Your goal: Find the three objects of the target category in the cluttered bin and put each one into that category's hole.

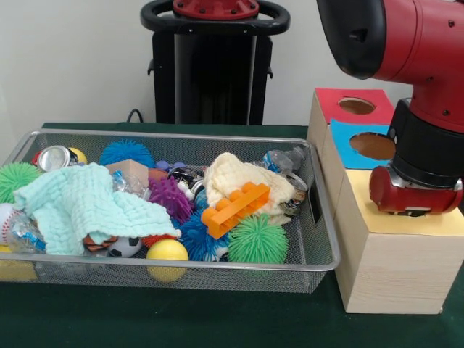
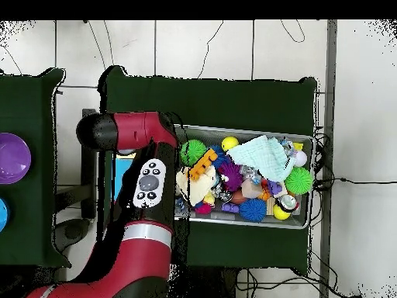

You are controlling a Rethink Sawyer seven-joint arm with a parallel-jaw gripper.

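The wire tray (image 1: 322, 239) sits on the green bench (image 1: 181, 319), packed with spiky balls, crushed cans, a mint-green cloth (image 1: 87, 206), a cream cloth (image 1: 235, 177) and an orange plastic brick (image 1: 235, 206). None of the three printed rags shows in either view — if any remain in the tray they are probably buried, most likely under one of the two cloths or down among the balls.

Just beside the tray stands the wooden box (image 1: 395, 272), with its red face (image 1: 355, 105) farthest from the camera, the blue one (image 1: 366, 145) next and the yellow one (image 1: 377, 214) nearest. The arm's red wrist (image 1: 413, 192) hangs low over the yellow face and covers the hole there. The claw itself is hidden beneath the wrist, so I cannot tell whether it is wide, narrow or holding anything. From above, the arm (image 2: 143, 182) blocks the box as well.

As a judgement, such rags would be light, limp and unbreakable, with no fixed shape. A pinch on a raised fold or bunched middle would serve better than a flat edge. The fabric is likely to drape and drag — it could snag on the spiky balls or pull a neighbour up with it. Dropped over the hole, it may hang on the rough paper edge rather than fall cleanly.
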